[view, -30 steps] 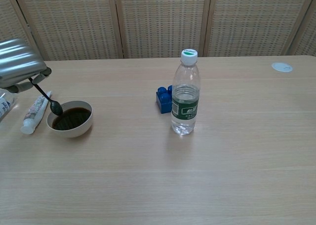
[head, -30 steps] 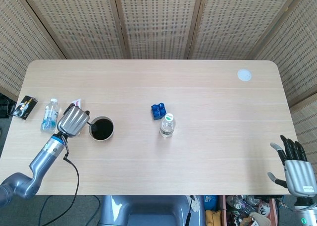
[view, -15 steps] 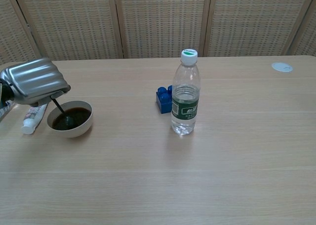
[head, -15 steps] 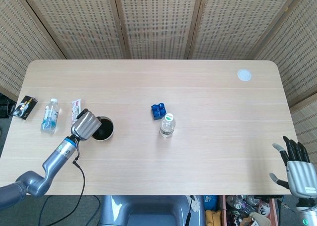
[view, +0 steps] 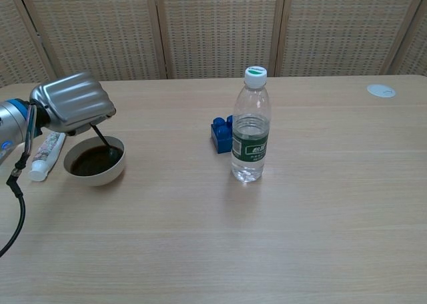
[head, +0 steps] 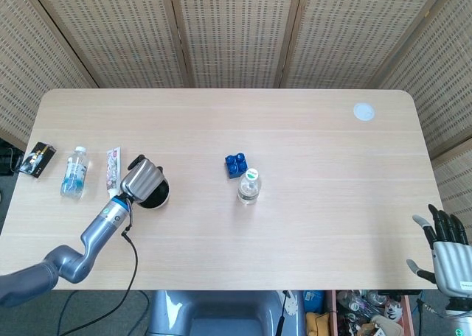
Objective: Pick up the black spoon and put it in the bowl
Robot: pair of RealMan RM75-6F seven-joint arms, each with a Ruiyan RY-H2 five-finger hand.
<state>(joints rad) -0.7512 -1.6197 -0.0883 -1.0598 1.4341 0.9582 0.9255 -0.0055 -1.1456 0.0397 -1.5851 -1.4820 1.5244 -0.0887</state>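
Note:
A white bowl (view: 80, 175) with a dark inside stands at the table's left; the head view shows the bowl (head: 159, 198) half covered by my left hand (head: 141, 180). That left hand (view: 72, 103) hovers right over the bowl and holds the black spoon (view: 102, 138) by its thin handle, tilted, with its lower end down inside the bowl. The spoon's scoop blends with the dark interior. My right hand (head: 447, 249) sits off the table's front right corner, fingers spread, holding nothing.
A toothpaste tube (view: 47, 151) lies just left of the bowl, with a small bottle (head: 74, 172) and a black packet (head: 37, 158) further left. A blue block (view: 221, 132) and an upright water bottle (view: 249, 127) stand mid-table. A white disc (head: 363, 112) lies at the far right.
My left hand has moved rightward over the bowl, carrying the spoon from the bowl's left rim down into the bowl. The right hand has drifted slightly lower in the head view.

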